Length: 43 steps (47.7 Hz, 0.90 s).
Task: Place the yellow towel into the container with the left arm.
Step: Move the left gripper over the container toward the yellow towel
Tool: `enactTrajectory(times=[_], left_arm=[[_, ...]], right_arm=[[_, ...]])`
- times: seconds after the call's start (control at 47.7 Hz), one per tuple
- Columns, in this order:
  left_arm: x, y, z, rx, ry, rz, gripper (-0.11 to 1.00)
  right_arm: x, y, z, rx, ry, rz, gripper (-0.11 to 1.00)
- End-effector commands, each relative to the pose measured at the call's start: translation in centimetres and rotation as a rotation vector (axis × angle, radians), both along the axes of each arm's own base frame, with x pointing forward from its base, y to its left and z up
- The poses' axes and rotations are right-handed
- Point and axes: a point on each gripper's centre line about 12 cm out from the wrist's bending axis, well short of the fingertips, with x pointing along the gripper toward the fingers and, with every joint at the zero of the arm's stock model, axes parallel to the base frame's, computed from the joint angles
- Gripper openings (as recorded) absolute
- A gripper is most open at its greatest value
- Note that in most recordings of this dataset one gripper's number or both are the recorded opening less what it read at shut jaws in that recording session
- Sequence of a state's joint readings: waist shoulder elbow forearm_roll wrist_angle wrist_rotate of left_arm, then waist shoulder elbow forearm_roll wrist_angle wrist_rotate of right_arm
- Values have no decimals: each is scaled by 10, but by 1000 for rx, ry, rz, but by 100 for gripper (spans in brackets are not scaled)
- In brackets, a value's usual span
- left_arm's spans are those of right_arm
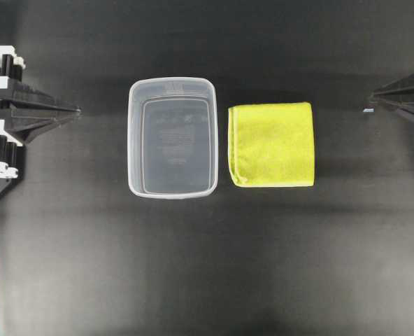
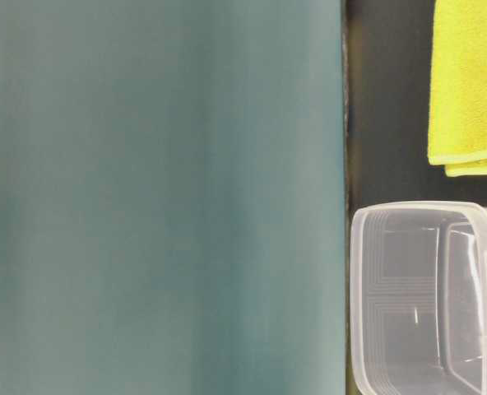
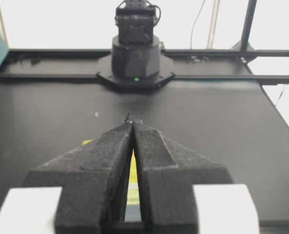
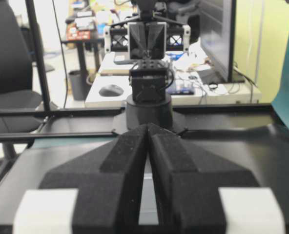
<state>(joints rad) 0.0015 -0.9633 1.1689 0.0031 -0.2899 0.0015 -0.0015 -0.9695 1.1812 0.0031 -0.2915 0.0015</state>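
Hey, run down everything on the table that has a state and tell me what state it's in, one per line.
Towel: folded flat on the table, right of the container, not in it.
Container: upright, lidless, empty.
Left gripper: shut, holding nothing, back at the left edge.
Right gripper: shut, holding nothing, back at the right edge.

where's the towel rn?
Overhead view: the towel lies flat on the black table, just right of centre, beside the container with a narrow gap, on the side away from the left gripper.
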Motion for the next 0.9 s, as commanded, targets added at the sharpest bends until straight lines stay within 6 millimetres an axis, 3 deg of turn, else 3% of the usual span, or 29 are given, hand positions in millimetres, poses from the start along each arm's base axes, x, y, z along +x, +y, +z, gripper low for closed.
enactTrajectory(times=[0.0,0.084,0.21,0.608,0.734,0.881], left_arm=[[18,3,9,-4,49,8,6],[32,6,15,-25,104,22,0],[59,8,24,-29,181,27,0],[145,13,25,-24,492,47,0],[172,17,21,-28,602,58,0],[202,24,17,-20,694,72,5]], right_arm=[[3,-1,3,8,-3,-7,1],[1,-2,-2,15,27,-12,1],[-2,-2,-7,37,87,-12,-1],[-25,-5,-21,61,263,-30,2],[-33,-9,-22,65,285,-55,24],[-40,-9,-19,55,281,-58,64]])
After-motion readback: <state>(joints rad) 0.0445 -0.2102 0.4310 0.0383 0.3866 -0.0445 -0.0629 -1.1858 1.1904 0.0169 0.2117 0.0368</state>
